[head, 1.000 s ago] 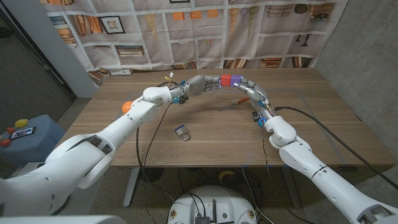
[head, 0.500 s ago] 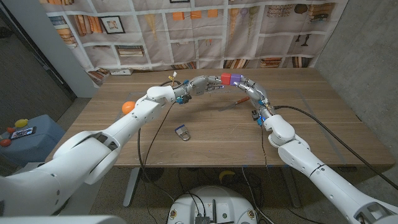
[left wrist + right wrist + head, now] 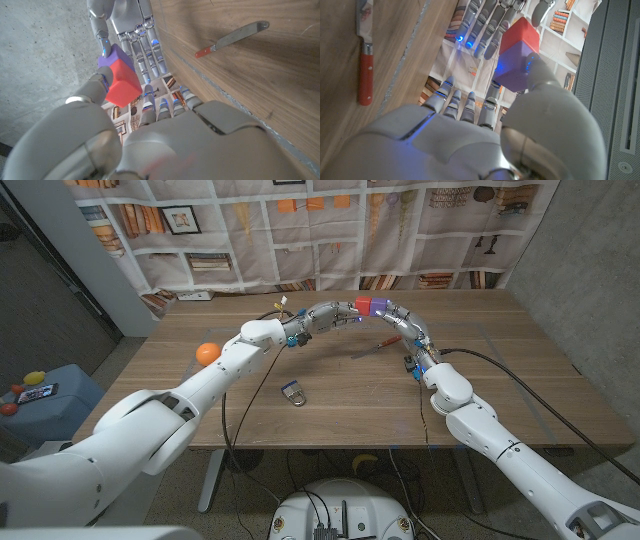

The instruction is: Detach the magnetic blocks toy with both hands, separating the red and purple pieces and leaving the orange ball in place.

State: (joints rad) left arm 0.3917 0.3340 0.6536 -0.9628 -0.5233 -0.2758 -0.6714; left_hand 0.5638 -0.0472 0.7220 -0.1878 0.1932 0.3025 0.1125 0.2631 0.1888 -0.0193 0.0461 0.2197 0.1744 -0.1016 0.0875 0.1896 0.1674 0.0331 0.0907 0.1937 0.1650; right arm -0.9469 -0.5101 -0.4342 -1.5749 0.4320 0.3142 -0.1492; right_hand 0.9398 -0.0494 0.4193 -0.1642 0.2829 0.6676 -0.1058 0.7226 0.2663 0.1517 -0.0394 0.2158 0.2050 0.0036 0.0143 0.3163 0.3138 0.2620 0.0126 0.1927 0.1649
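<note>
You have the two blocks up in the air over the far middle of the table [image 3: 480, 380], still stuck together: your left hand [image 3: 325, 313] is still open around the red block [image 3: 362, 305], and your right hand [image 3: 398, 319] pinches the purple block [image 3: 378, 306] between thumb and fingers, the two hands facing each other fingertip to fingertip. The main risk I see is a slip when the magnets let go. Your right hand's grip looks like a light pinch near the block's edge, so a sudden release could flick one block out of your fingers and down onto the table, or off its far edge. Pulling straight apart fights the magnets at their strongest, and your spare fingers are so close that they may tangle or knock the other block as you twist. The orange ball [image 3: 207, 351] sits well apart on the table beside your left forearm, so the blocks are no threat to it, but a wide swing of that arm could nudge it and set it rolling. The head view gives you the ball, and a small padlock [image 3: 293, 393] lying nearer you, which the wrist cameras miss. The left wrist view shows your thumb on the red block's side and the seam between the two colours plainly. The right wrist view shows your thumb pressed on the purple face, and both wrist views pick out a red-handled knife [image 3: 364, 57] lying on the table below the hands.
</note>
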